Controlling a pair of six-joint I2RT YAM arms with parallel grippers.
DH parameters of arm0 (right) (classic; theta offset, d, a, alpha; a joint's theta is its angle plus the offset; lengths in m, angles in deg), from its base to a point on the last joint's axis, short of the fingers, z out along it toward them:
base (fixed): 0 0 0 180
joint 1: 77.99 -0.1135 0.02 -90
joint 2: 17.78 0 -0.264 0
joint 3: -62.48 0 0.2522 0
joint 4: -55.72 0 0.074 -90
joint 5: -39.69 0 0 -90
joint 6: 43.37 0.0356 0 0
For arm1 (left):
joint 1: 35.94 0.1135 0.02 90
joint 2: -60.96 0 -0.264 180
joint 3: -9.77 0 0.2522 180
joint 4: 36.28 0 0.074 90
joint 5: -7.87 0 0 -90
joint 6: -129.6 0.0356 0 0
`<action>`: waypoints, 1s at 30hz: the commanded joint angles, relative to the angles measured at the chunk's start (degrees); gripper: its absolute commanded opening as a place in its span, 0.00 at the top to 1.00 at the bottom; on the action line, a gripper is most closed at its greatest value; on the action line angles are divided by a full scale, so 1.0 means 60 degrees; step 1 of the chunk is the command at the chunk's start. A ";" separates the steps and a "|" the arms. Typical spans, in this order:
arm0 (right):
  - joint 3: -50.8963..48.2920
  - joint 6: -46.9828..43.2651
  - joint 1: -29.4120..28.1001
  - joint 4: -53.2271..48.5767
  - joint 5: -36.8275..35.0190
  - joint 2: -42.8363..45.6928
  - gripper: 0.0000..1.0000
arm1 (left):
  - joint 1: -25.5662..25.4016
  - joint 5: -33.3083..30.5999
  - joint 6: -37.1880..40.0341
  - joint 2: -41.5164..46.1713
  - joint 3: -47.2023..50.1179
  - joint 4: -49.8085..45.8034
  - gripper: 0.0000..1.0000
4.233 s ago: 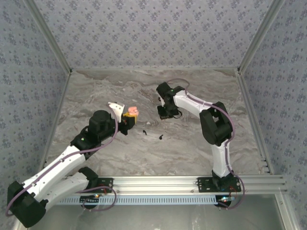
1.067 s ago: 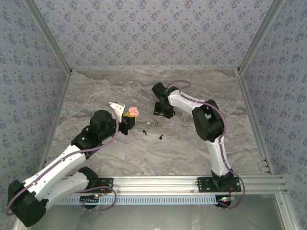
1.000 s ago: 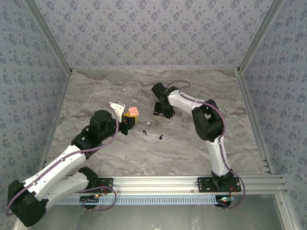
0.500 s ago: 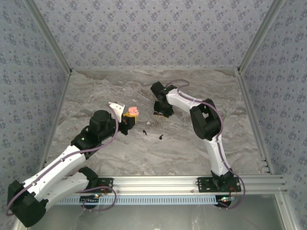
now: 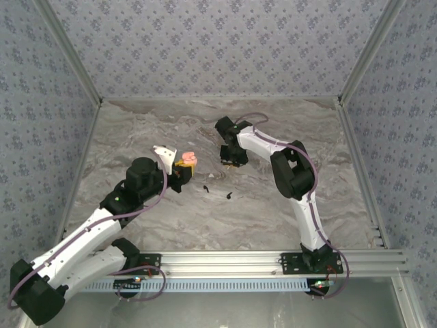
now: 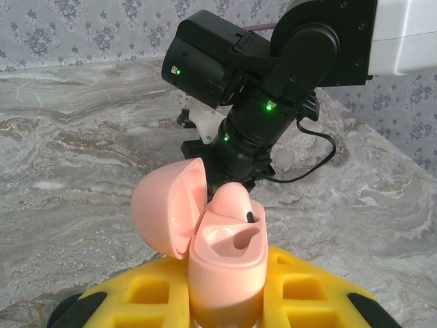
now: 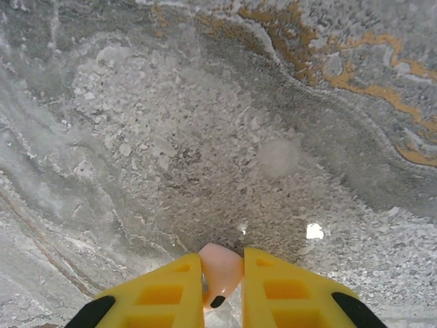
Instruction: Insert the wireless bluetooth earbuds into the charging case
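Top camera first: the left end effector (image 5: 181, 167) is holding the pink charging case (image 5: 189, 158) over the middle-left of the worktop (image 5: 273, 219). The right end effector (image 5: 231, 157) is low over the marble a bit to the right of it, near but not touching. Two black earbuds (image 5: 205, 188) lie loose on the worktop closer to the arm bases, not far from each other.

Left wrist cam: the case (image 6: 225, 263) is clamped upright between the yellow fingers (image 6: 304, 294) with its lid (image 6: 167, 212) flipped open to the left. One pale pink bud (image 6: 231, 203) already looks seated in the far pocket, and the near pocket (image 6: 244, 239) looks empty. The right arm (image 6: 266, 89) hangs just behind the case.

Right wrist cam: the right end effector (image 7: 222, 263) is pinched onto a pink earbud (image 7: 222, 275), dark tip pointing down toward the camera, marble right behind it. I can't tell whether it's off the surface yet.

So I'd call this the pickup step, with the grip just made. The next move is to let go of the bud low at the table and regrip it, before a straight lift and a short carry left over the open case. Then the bud has to be turned to line up with that empty pocket before the pinch is released. It's tiny and slippery, so the grip looks marginal to me.
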 commanded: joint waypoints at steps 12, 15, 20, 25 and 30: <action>0.0570 -0.3928 0.0111 -0.1720 0.0343 -0.0367 0.83 | 0.0013 0.0023 -0.0090 0.0172 -0.0154 0.0359 0.80; 0.0664 -0.4188 0.0125 -0.1830 0.0220 -0.0408 0.80 | 0.0019 -0.0003 -0.0103 0.0162 -0.0159 0.0371 0.80; 0.0835 -0.3825 0.0133 -0.1795 0.0347 -0.0264 0.62 | 0.0023 0.0022 -0.0103 0.0101 -0.0207 0.0388 0.80; 0.0605 -0.2334 0.0228 -0.1574 0.0415 0.0134 0.56 | 0.0024 0.0061 -0.0096 0.0033 -0.0286 0.0355 0.80; 0.0247 -0.1694 0.0232 -0.1223 0.0241 0.0404 0.56 | 0.0016 0.0089 -0.0052 0.0001 -0.0322 0.0329 0.80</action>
